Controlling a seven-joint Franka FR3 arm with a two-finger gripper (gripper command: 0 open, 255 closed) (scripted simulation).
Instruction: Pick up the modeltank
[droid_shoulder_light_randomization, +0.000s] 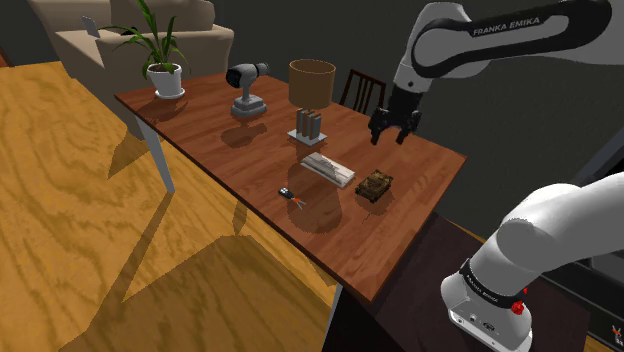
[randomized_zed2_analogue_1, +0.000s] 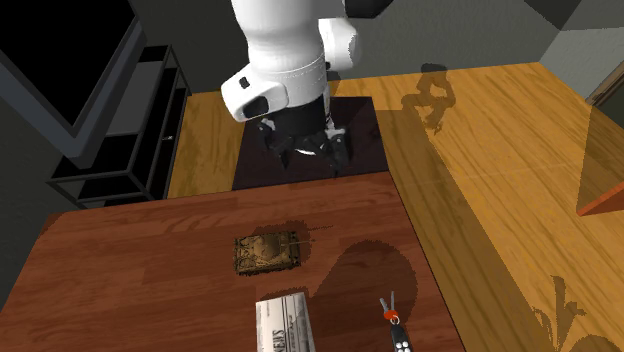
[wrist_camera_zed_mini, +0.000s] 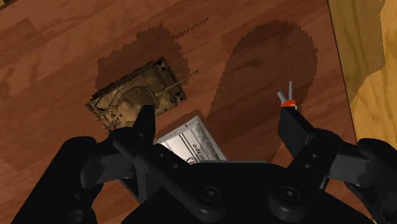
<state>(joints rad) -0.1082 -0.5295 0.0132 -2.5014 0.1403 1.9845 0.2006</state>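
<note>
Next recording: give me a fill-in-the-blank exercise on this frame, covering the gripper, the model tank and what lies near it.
1. The gripper hangs above the table with its fingers ____.
2. The flat thing lying right beside the model tank is a folded ____.
3. The small tool farther to the shoulder view's left bears a ____ patch.
Missing words: open; newspaper; red.
</note>
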